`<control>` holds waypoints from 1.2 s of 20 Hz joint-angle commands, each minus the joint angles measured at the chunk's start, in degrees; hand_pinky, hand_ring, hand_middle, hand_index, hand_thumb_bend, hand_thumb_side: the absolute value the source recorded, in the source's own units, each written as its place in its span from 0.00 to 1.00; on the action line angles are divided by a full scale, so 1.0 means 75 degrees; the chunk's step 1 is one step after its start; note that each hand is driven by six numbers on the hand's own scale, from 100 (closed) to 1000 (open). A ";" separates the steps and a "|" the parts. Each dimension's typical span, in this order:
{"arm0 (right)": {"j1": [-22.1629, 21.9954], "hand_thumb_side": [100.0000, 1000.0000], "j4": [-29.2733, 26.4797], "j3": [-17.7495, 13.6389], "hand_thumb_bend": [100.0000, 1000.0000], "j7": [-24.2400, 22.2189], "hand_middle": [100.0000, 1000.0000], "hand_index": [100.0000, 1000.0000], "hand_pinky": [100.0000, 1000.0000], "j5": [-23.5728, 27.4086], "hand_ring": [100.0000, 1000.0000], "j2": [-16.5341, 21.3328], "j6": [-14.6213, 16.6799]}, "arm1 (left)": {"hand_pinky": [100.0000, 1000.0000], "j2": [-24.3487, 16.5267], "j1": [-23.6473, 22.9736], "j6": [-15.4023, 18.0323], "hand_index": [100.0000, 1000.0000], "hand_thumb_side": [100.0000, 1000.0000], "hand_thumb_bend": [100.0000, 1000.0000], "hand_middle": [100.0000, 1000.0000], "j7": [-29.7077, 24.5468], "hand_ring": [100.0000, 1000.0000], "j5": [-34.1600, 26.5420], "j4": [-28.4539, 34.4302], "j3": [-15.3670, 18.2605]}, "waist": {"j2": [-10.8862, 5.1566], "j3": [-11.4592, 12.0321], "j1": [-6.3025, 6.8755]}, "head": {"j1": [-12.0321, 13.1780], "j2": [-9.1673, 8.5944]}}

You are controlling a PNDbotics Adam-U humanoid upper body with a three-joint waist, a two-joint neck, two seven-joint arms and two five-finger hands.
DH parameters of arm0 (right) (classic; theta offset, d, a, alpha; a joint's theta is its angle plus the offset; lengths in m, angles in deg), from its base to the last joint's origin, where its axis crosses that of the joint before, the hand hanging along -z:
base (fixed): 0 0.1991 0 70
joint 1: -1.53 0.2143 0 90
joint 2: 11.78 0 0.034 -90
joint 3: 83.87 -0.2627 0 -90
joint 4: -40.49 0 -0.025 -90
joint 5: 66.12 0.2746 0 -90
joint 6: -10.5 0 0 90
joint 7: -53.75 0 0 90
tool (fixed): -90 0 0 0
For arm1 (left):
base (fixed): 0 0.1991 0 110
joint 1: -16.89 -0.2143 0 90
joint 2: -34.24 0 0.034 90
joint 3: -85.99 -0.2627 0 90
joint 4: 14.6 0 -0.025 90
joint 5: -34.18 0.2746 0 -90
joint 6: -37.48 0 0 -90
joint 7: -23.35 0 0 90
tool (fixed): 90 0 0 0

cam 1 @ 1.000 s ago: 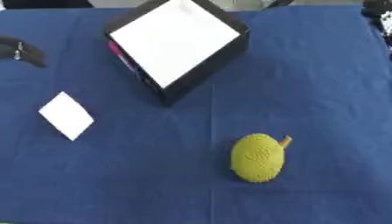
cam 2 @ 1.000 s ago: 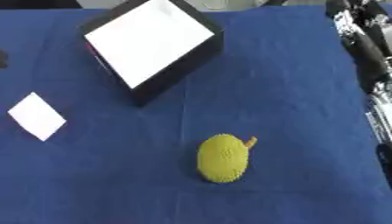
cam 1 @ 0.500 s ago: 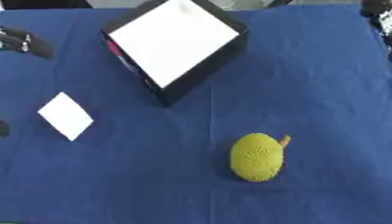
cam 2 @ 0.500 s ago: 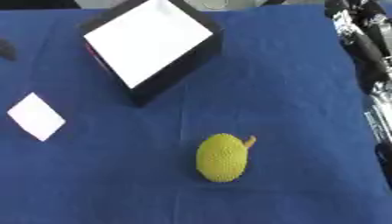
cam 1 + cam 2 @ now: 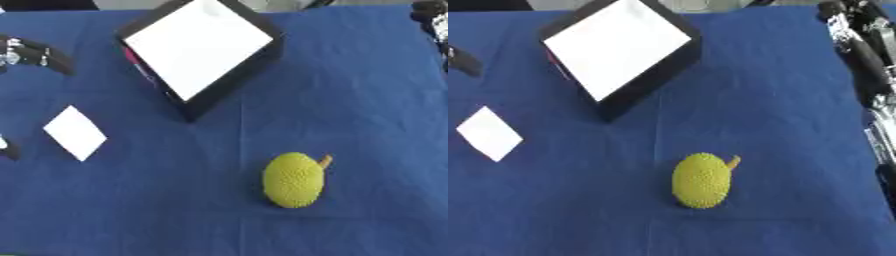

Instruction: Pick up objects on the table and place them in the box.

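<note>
Yellow-green fruit (image 5: 295, 180) — mid-table | right hand (image 5: 855, 30) well apart — fingers unclear

Matt blue tablecloth (image 5: 367, 100), bumpy yellow-green fruit (image 5: 295, 180), smooth white-lined black box (image 5: 199, 50)

Both eye views look steeply down on the blue counter (image 5: 367, 100) from the head, side by side. Shared: black box (image 5: 199, 55), white card (image 5: 75, 132), bumpy yellow-green fruit (image 5: 295, 180). Right eye view sits further right, showing more of the right arm (image 5: 866, 55) along its right edge.
</note>
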 commanded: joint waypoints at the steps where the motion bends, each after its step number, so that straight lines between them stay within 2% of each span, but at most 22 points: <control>1: 0.0052 0.55 -0.0057 -0.0052 0.00 -0.0015 0.76 0.88 1.00 -0.0009 0.86 0.0099 0.0005 | 0.88 -0.0121 0.0172 0.0218 0.91 0.08 0.92 0.91 -0.0174 0.88 0.0332 -0.0102 -0.0017 | -0.0016 -0.0010 0.0087 | 0.0019 -0.0080; 14: 0.0053 0.55 -0.0039 -0.0053 0.00 -0.0011 0.76 0.88 1.00 -0.0031 0.86 0.0049 -0.0011 | 0.90 0.0169 0.0331 0.1051 0.92 0.05 0.99 0.92 -0.0326 0.90 0.1362 -0.0506 -0.0430 | 0.0033 -0.0042 0.0075 | 0.0123 -0.0108; 24: 0.0057 0.55 -0.0025 -0.0047 0.00 -0.0005 0.76 0.88 1.00 -0.0049 0.86 0.0000 -0.0028 | 0.90 0.0416 0.0390 0.1354 0.92 0.04 0.98 0.93 -0.0390 0.90 0.1524 -0.1041 -0.0530 | 0.0075 -0.0050 0.0055 | 0.0160 -0.0112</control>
